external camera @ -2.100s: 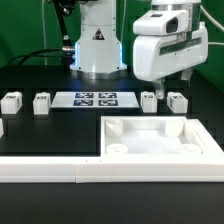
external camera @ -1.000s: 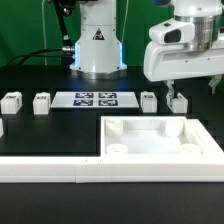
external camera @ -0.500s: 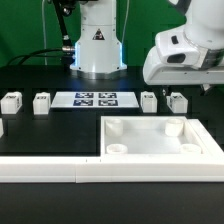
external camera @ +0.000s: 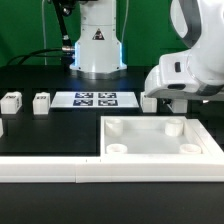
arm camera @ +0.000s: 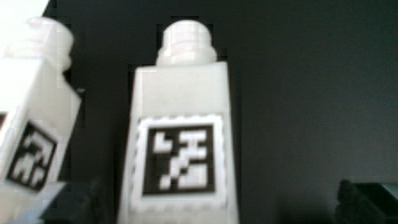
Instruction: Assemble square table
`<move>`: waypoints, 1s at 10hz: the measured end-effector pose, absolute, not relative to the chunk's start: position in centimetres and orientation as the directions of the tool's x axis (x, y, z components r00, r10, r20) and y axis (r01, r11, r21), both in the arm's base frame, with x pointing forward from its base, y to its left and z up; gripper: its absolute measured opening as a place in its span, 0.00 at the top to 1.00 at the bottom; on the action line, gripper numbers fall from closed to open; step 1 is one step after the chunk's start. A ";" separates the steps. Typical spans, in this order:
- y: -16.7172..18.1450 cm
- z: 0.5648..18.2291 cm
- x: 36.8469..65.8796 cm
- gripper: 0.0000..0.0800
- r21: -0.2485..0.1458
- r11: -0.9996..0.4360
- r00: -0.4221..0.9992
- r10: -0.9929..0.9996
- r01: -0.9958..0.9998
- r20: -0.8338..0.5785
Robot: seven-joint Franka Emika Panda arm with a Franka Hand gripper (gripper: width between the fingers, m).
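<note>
"Locating tabletop (external camera: pixel 150 141) and legs (external camera: pixel 12 101)?"
"Tabletop on table (external camera: pixel 50 132), exterior view's right. Two legs far left; two more beneath the arm (external camera: pixel 195 62). Jaws low over those, open."

Marker board (external camera: pixel 96 99) lies flat on the black table (external camera: pixel 45 135), four printed tags face up. Long white border rail (external camera: pixel 50 168) runs along the table's near edge. Green backdrop (external camera: pixel 25 25) behind, black cables (external camera: pixel 40 55) at the exterior view's left.
</note>
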State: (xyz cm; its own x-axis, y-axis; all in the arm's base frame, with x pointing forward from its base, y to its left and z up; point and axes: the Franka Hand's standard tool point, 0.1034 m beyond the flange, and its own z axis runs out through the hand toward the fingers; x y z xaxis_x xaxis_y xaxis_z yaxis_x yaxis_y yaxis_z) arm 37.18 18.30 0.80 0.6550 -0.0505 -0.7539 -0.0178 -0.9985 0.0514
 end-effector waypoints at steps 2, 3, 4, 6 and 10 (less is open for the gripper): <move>18.5 0.4 37.3 0.19 0.046 -0.998 0.632 -0.059 -0.036 -0.773; 18.5 0.5 37.3 0.19 0.046 -0.998 0.632 -0.059 -0.036 -0.773; 18.5 0.4 37.3 0.37 0.047 -0.998 0.631 -0.059 -0.036 -0.773; 18.5 0.4 37.3 0.58 0.046 -0.998 0.631 -0.059 -0.036 -0.774; 18.5 0.4 37.3 0.64 0.047 -0.998 0.631 -0.059 -0.036 -0.774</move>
State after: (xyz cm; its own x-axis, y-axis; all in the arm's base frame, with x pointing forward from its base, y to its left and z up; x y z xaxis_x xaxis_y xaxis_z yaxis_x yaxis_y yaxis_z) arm 37.27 18.46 0.43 0.6308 -0.0588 -0.7738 -0.0359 -0.9983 0.0465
